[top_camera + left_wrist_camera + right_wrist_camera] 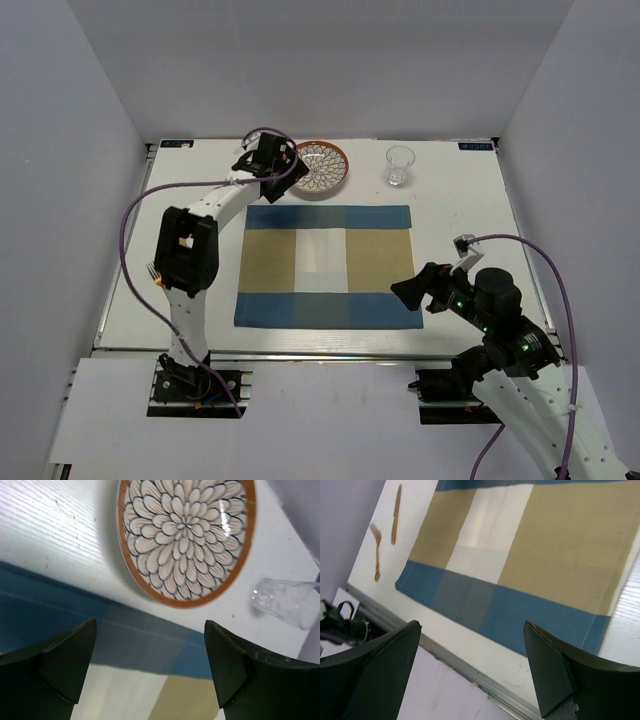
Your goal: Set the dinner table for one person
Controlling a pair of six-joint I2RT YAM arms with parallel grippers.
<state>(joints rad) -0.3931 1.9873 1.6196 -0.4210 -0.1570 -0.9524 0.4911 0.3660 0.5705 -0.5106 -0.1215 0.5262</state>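
The white dinner table (470, 230) carries a blue-and-tan checked placemat (325, 265) in its middle. A flower-patterned plate with an orange rim (320, 166) lies at the back, just beyond the mat, and it fills the top of the left wrist view (186, 535). A clear glass (399, 165) stands to its right and also shows in the left wrist view (285, 602). My left gripper (278, 180) is open and empty above the mat's far edge, just left of the plate (150, 624). My right gripper (410, 290) is open and empty over the mat's near right corner (472, 625).
A wooden fork (376, 550) and knife (396, 514) lie on the table left of the mat; the left arm mostly hides them in the top view. A metal rail (470, 672) runs along the near edge. White walls close in the sides and back.
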